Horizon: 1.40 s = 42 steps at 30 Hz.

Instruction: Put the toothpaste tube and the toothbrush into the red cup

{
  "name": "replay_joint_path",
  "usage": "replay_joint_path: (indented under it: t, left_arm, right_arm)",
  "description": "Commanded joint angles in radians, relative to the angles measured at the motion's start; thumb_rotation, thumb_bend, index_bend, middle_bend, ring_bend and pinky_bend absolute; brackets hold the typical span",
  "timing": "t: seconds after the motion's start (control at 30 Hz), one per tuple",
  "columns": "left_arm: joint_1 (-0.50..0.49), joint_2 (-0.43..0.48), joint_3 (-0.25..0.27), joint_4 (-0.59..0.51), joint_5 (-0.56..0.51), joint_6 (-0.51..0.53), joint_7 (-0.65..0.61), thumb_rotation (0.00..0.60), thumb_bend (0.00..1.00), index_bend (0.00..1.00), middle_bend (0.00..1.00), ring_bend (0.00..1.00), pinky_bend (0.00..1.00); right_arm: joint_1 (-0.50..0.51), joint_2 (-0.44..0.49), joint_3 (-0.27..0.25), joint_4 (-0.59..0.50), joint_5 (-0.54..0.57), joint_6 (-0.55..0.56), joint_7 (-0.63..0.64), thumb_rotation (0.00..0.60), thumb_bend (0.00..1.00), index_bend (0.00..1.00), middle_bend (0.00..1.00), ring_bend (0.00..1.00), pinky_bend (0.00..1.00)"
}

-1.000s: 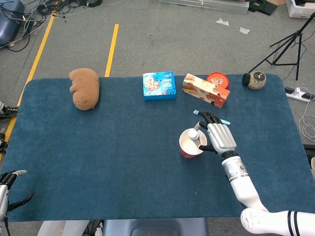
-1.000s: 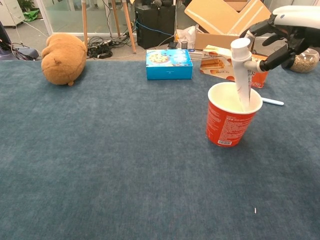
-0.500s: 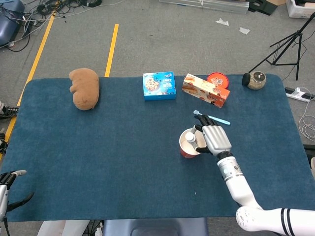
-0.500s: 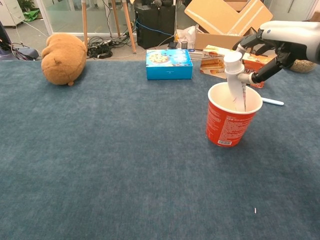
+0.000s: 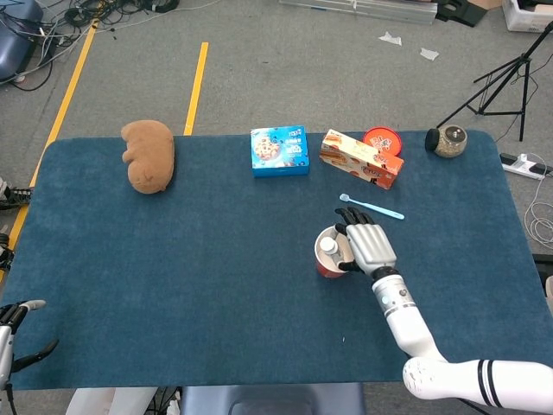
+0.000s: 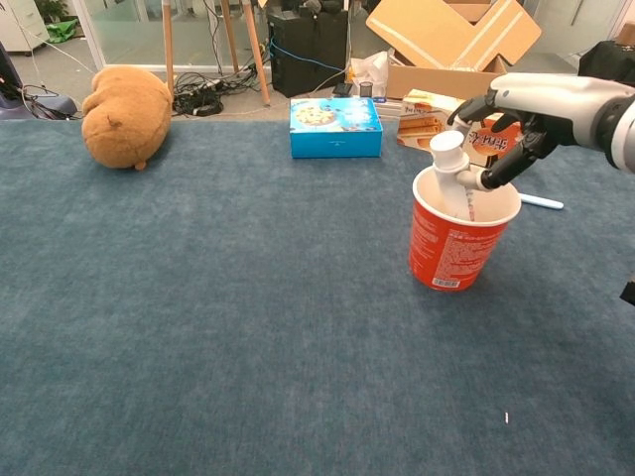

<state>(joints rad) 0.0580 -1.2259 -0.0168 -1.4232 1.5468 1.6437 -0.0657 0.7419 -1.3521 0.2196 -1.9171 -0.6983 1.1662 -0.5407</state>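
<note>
The red cup point(image 5: 331, 262) point(image 6: 458, 241) stands right of the table's middle. A white toothpaste tube point(image 6: 454, 177) is inside it, cap point(image 5: 327, 245) up, leaning left over the rim. My right hand point(image 5: 367, 245) point(image 6: 527, 107) reaches over the cup's right side and pinches the tube just below the cap. The light blue toothbrush point(image 5: 372, 207) point(image 6: 542, 202) lies flat on the table just behind the cup and the hand, untouched. My left hand point(image 5: 15, 332) hangs at the table's near left corner with its fingers apart, holding nothing.
Along the far edge sit a brown plush toy point(image 5: 149, 156), a blue box point(image 5: 279, 150), an orange box point(image 5: 360, 159), a red lid point(image 5: 383, 139) and a small jar point(image 5: 448, 141). The plush toy point(image 6: 125, 115) and blue box point(image 6: 335, 127) also show in the chest view.
My right hand has come down and slightly left, lowering the toothpaste tube deeper into the red cup and tipping it left. The toothbrush, earlier partly covered by the hand, now shows in full.
</note>
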Motion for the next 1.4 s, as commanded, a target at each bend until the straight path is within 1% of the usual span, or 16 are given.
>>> replay_joint_path:
  t: [0.03, 0.33, 0.7, 1.23, 1.4]
  left_arm:
    - [0.001, -0.001, 0.000, 0.003, -0.001, 0.001, -0.004, 0.600, 0.00, 0.32, 0.37, 0.33, 0.42]
    - [0.006, -0.004, 0.001, 0.014, -0.005, 0.002, -0.016, 0.600, 0.00, 0.32, 0.37, 0.33, 0.42]
    - [0.007, -0.006, 0.000, 0.020, -0.006, 0.001, -0.024, 0.600, 0.00, 0.32, 0.37, 0.33, 0.42]
    - [0.008, -0.007, 0.000, 0.019, -0.006, -0.001, -0.020, 0.600, 0.00, 0.32, 0.37, 0.33, 0.42]
    - [0.006, -0.006, 0.000, 0.016, -0.004, -0.002, -0.015, 0.600, 0.00, 0.32, 0.37, 0.33, 0.42]
  right_arm:
    - [0.006, -0.014, -0.001, 0.013, 0.009, -0.004, -0.001, 0.600, 0.31, 0.58, 0.14, 0.00, 0.12]
    - [0.024, -0.061, -0.002, 0.053, 0.018, -0.014, 0.002, 0.600, 0.31, 0.58, 0.14, 0.00, 0.12]
    - [0.023, -0.069, -0.006, 0.059, 0.008, -0.022, 0.021, 0.600, 0.30, 0.58, 0.14, 0.00, 0.12]
    - [0.004, -0.059, -0.015, 0.064, -0.025, -0.029, 0.065, 0.600, 0.27, 0.48, 0.14, 0.00, 0.12]
    - [0.000, -0.056, -0.018, 0.067, -0.031, -0.035, 0.073, 0.600, 0.26, 0.40, 0.14, 0.00, 0.12]
